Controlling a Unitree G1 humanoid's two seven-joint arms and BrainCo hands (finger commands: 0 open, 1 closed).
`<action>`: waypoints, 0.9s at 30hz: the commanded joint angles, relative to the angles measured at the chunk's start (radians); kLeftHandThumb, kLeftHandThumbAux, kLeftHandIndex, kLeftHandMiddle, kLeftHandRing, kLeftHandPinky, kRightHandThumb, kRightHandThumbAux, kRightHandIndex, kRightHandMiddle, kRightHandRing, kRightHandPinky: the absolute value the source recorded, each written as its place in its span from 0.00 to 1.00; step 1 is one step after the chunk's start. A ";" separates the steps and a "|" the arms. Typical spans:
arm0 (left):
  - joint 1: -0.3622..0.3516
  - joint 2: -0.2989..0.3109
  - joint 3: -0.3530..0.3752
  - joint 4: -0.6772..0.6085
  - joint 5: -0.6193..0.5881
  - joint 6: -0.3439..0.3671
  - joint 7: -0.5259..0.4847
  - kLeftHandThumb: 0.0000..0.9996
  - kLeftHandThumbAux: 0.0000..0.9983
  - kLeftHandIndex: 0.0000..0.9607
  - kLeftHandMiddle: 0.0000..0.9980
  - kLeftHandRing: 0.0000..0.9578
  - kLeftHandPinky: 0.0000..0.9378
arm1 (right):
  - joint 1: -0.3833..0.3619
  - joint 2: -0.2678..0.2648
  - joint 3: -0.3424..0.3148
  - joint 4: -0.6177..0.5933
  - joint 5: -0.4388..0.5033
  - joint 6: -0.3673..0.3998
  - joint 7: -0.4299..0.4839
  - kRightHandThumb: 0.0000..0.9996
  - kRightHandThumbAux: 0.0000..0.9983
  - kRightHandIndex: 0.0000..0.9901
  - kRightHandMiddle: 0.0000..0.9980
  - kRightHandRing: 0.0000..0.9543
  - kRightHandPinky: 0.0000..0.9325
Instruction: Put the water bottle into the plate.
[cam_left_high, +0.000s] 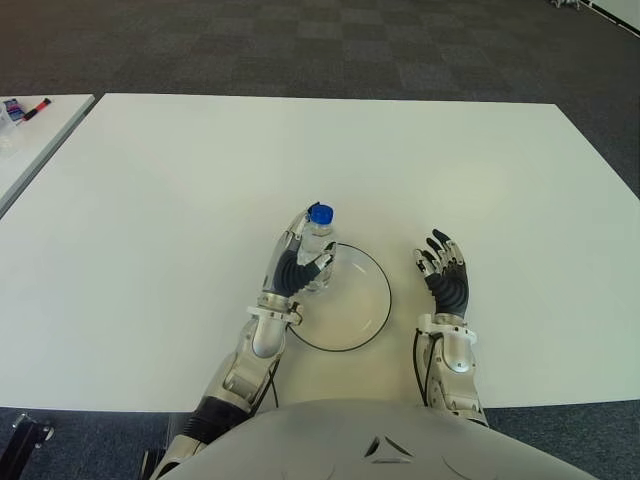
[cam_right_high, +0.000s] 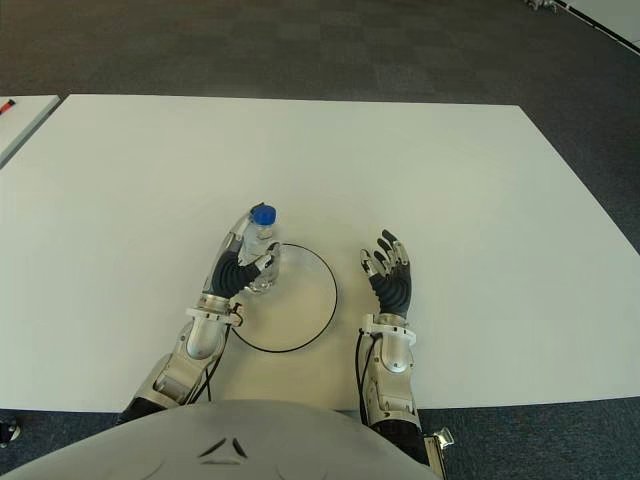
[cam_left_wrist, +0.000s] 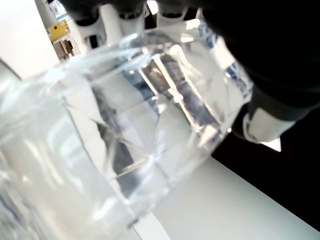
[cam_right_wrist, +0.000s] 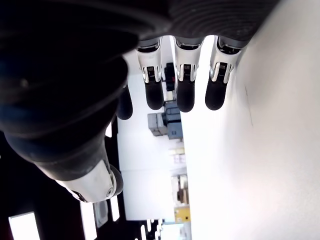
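**Bottle in the left hand, at the plate's far-left rim**

You had the clear plastic water bottle with the blue screw cap (cam_left_high: 318, 245) wrapped in the left hand (cam_left_high: 294, 266), its dark fingers (cam_left_high: 322, 264) curled round the body and the cap standing free above them. The bottle stood close to upright, its long axis leaning only slightly, and it sat over the left part of the shallow, round, see-through plate with the thin dark rim (cam_left_high: 372, 325). From the eye views I could not tell whether its base touched the plate or hung just above it. The left wrist view showed ribbed, glossy transparent plastic filling the picture, with the fingers pressed against it, so the grip looked firm.

That was the relation your move turned on: the plate's middle lay to the right of the bottle and a little toward you, so I judged a short shift that way and a straight lowering would seat it well inside the rim. The left hand was plainly the nearer one and already had the load.

Your right hand (cam_left_high: 446, 272) showed beside the plate on its right, apart from it, fingers loosely spread and holding nothing; the right wrist view confirmed nothing lay in the palm.

The smooth white desk (cam_left_high: 180, 200) was matt and flat. The bottle's slick, thin wall might have flexed under pressure, and a tall narrow bottle could tip on release.
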 joint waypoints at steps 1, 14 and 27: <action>0.006 0.016 0.005 0.022 -0.012 0.015 -0.030 0.25 0.66 0.03 0.10 0.13 0.17 | 0.016 0.022 0.001 0.043 -0.001 0.051 0.000 0.51 0.79 0.19 0.15 0.15 0.21; -0.013 0.018 0.012 0.075 -0.073 -0.071 -0.047 0.08 0.63 0.02 0.06 0.09 0.13 | 0.013 0.025 0.000 0.051 0.003 0.041 0.001 0.51 0.80 0.19 0.15 0.15 0.21; -0.024 0.023 0.019 0.104 -0.086 -0.110 -0.052 0.00 0.61 0.01 0.07 0.08 0.11 | 0.010 0.027 -0.002 0.058 -0.001 0.037 -0.006 0.51 0.79 0.20 0.16 0.15 0.21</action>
